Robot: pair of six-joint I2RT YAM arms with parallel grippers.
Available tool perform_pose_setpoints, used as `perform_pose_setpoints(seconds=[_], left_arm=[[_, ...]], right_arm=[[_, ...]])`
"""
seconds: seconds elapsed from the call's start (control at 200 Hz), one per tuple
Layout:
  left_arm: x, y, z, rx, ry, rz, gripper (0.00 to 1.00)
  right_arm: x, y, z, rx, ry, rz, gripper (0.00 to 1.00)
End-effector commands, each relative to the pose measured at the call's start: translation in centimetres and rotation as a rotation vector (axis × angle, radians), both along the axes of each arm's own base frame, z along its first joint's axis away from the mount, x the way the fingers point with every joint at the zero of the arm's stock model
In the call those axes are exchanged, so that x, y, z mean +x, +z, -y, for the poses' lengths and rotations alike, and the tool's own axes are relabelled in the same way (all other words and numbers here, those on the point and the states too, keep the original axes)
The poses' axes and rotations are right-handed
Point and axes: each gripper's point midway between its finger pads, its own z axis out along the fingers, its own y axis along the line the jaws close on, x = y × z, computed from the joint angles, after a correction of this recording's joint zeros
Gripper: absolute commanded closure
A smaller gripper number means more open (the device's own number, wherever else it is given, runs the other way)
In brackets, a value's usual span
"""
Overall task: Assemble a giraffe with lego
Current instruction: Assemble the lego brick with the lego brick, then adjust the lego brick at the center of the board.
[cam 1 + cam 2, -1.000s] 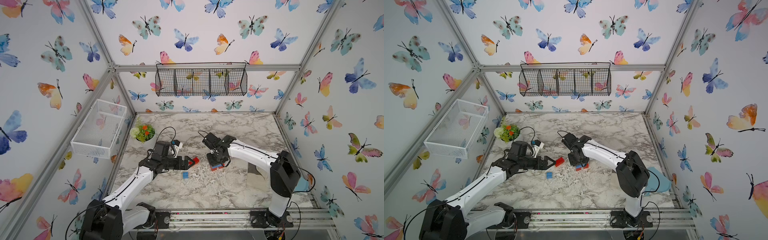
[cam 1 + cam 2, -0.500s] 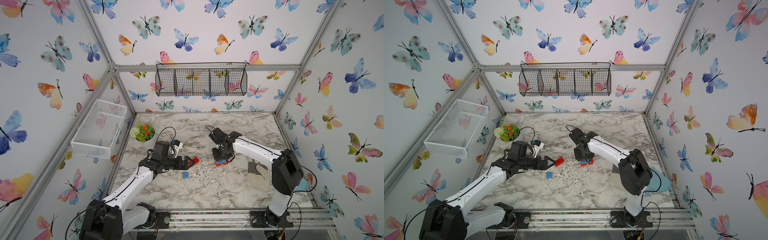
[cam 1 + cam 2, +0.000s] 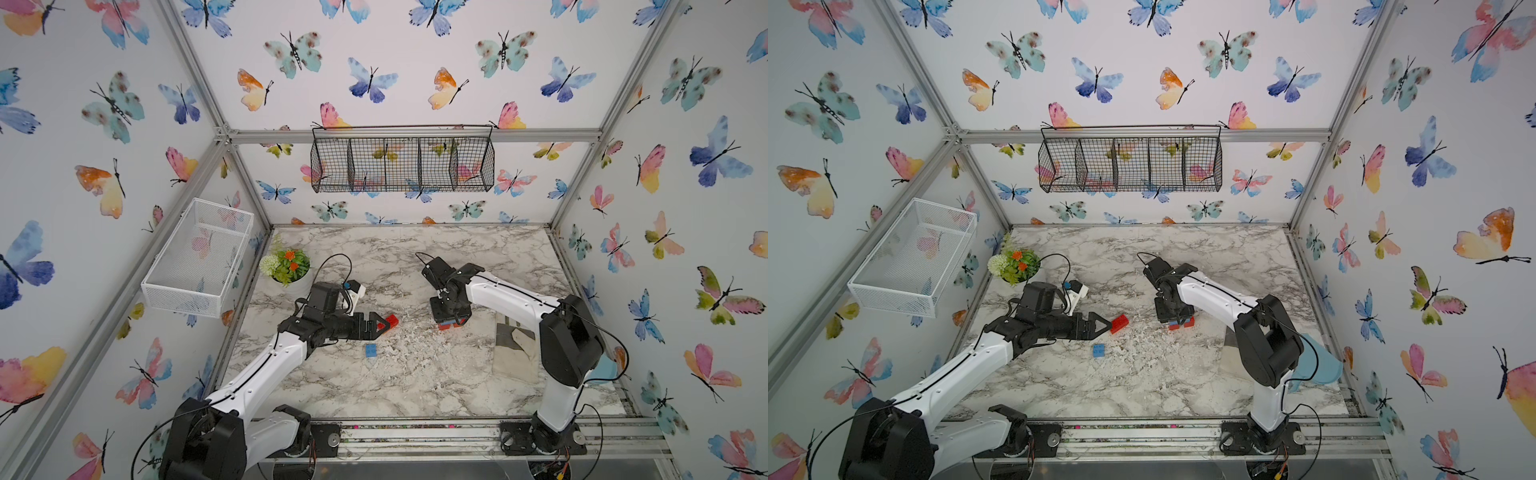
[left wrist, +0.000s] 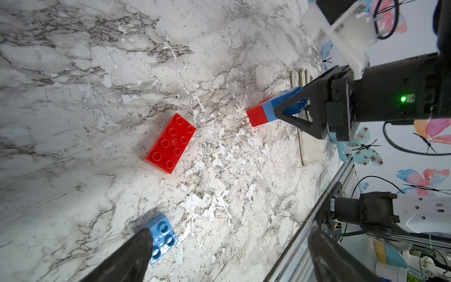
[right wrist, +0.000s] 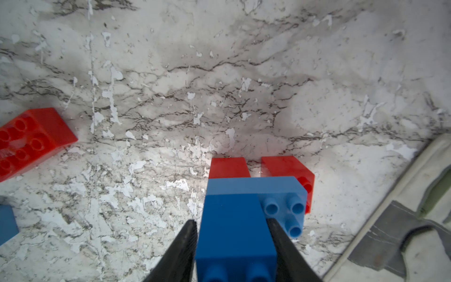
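The part-built giraffe (image 3: 451,325) (image 3: 1181,323) stands on the marble right of centre. It has two red square legs (image 5: 285,168), a long blue brick (image 5: 253,185) across them and a blue square brick (image 5: 234,227) on one end. My right gripper (image 5: 230,221) (image 3: 446,316) straddles that top brick from above, its jaws slightly open with a thin gap at each side. A long red lego brick (image 4: 169,144) (image 3: 389,322) lies loose near the tips of my left gripper (image 4: 229,244) (image 3: 374,326). That gripper is wide open and empty. A small blue brick (image 4: 162,234) (image 3: 371,350) lies beside one of its fingers.
A flower pot (image 3: 286,268) stands at the back left, close to my left arm. A grey-white cloth (image 3: 515,345) lies to the right of the brick figure. A white wire basket (image 3: 199,253) hangs on the left wall, a black one (image 3: 403,164) on the back wall.
My right gripper has shifted a little to the right with the brick figure, and its jaws have parted slightly. The left arm and the loose bricks have not moved.
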Motion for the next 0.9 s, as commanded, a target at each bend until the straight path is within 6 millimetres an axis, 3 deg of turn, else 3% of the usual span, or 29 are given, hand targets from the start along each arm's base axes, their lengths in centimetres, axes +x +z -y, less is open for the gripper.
perform_pose_setpoints(seconds=[0.0,0.16,0.566,0.736,0.896], left_arm=[[-0.4,0.4,0.3,-0.005,-0.027,-0.001,0.02],[-0.3,0.6,0.2,-0.002,-0.025,0.011,0.02],[-0.4,0.5,0.1,-0.002,-0.026,0.000,0.02],[-0.3,0.7,-0.1,-0.010,-0.022,-0.002,0.02],[-0.2,0.8,-0.5,-0.014,-0.023,0.000,0.02]], right_arm=[[0.2,0.2,0.9,-0.029,-0.007,0.005,0.48],[0.9,1.7,0.3,0.012,-0.007,0.056,0.47],[2.2,6.3,-0.8,0.077,0.046,0.151,0.28],[2.4,8.8,-2.7,0.141,0.125,0.197,0.23],[2.4,9.0,-5.6,0.215,0.216,0.197,0.19]])
